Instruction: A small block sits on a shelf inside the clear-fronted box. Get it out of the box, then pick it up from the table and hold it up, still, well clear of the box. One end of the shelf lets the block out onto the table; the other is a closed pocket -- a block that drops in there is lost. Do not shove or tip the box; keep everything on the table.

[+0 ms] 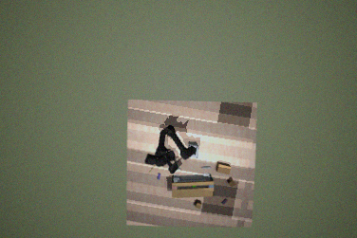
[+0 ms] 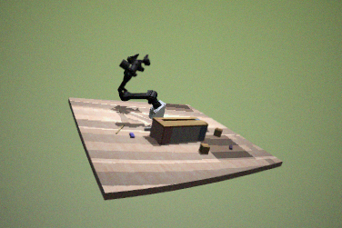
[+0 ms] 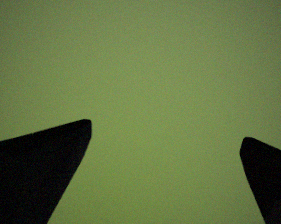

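Overhead, I see my gripper [image 3: 165,136] spread wide on nothing, high above the tabletop [image 2: 136,172]; the box [image 2: 179,130] sits near its middle.

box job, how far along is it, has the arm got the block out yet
Nothing looks done. The box stands upright on the table; the block inside cannot be made out. The gripper is wide open and empty, raised high and facing bare background. Left: getting the block out, picking it up and holding it up.

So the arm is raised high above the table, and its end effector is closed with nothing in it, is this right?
Not quite: the end effector is open, not closed. The wrist view shows its two fingers far apart with only background between them. The rest holds: the arm is raised above the table, holding nothing.
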Robot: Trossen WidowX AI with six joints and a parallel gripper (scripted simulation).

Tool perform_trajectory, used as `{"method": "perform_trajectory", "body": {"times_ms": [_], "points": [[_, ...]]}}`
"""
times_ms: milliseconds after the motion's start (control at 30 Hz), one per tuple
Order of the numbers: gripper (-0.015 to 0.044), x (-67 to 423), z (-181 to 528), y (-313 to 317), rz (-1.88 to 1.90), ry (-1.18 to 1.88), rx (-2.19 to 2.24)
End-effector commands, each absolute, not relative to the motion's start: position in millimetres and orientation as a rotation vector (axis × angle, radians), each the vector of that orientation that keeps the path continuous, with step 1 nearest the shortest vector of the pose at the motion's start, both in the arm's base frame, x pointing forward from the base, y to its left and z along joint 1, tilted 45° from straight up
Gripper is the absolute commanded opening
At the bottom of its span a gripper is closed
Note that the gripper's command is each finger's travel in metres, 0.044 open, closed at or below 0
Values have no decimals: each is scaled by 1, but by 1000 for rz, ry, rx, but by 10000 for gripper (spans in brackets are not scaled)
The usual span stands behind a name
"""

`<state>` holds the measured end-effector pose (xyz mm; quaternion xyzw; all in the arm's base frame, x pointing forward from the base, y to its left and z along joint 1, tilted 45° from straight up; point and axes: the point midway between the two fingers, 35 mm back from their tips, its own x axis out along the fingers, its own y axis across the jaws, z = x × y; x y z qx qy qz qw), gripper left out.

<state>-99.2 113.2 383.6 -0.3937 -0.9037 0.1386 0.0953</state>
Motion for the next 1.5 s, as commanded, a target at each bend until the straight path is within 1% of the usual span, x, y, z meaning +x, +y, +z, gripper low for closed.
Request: {"method": "perform_trajectory", "body": {"times_ms": [0, 67, 167, 267, 433, 600, 833, 1067, 1267, 1467], "points": [[400, -97, 384, 115, 440, -2659, -1170], [400, -82, 388, 130, 660, -2489, -1182], [400, -44, 391, 162, 1072, -2049, -1157], [400, -3, 385, 190, 1355, -1566, -1072], [400, 40, 371, 213, 1518, -1062, -939], [400, 80, 351, 230, 1564, -591, -781], [400, 135, 312, 241, 1463, 36, -520], [400, 184, 266, 239, 1191, 571, -241], [400, 218, 223, 226, 843, 934, -1], [400, 245, 181, 203, 411, 1184, 225]]}}
